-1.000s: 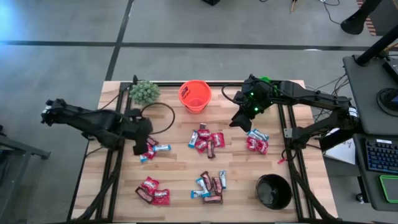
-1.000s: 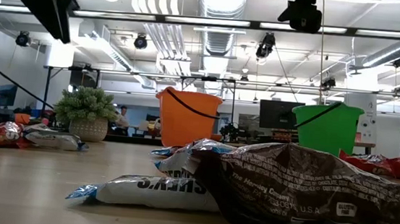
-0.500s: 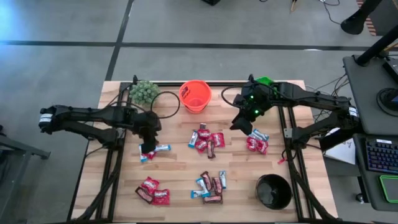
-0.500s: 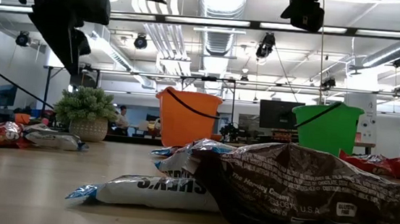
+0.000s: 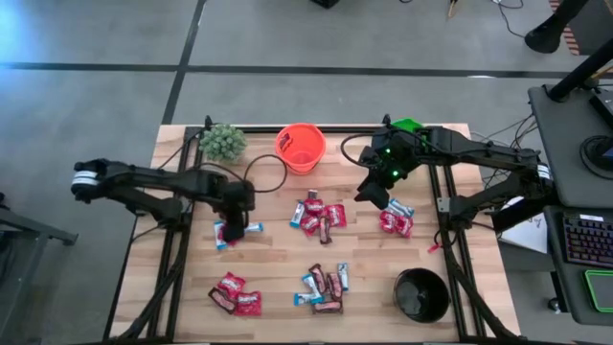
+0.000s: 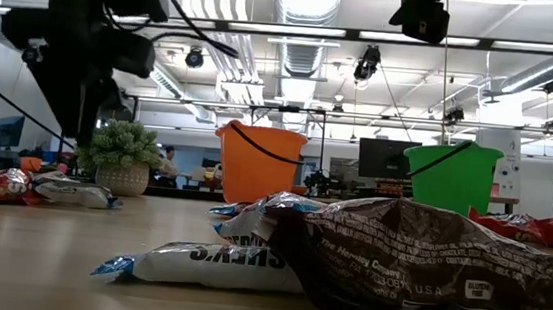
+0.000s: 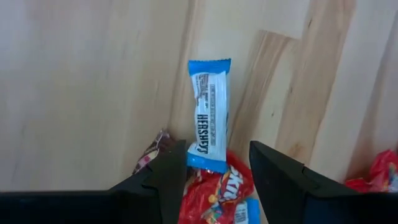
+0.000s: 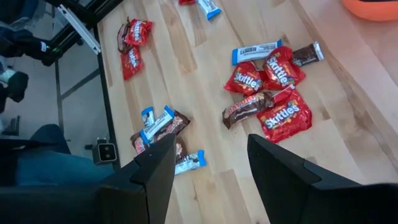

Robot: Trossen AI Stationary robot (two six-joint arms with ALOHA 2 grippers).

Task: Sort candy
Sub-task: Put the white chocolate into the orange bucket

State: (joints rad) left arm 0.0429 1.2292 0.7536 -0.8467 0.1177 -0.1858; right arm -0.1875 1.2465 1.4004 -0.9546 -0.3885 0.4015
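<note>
Candy lies in several small heaps on the wooden table (image 5: pixel 278 264). At the left heap (image 5: pixel 238 231) lie a blue-and-white bar (image 7: pixel 208 115), a red packet (image 7: pixel 214 196) and a dark wrapper end (image 7: pixel 151 155). My left gripper (image 7: pixel 214 171) hangs open just over this heap, pointing steeply down, its fingers on either side of the bar's near end and the red packet. My right gripper (image 5: pixel 374 196) hovers open, high above the table near the right heap (image 5: pixel 395 218); beyond its right fingertip the right wrist view shows the middle heap (image 8: pixel 267 81) far below.
An orange bucket (image 5: pixel 300 147) stands at the far edge, with a green bucket (image 5: pixel 409 125) mostly under the right arm and a black bucket (image 5: pixel 421 294) at the near right. A green plant (image 5: pixel 222 142) sits far left. Two more heaps (image 5: pixel 235 295) (image 5: pixel 324 287) lie near the front.
My left gripper has come almost straight down over the left heap, tipping from a slant to point steeply down. Its fingers stay open. The candy has not moved.
</note>
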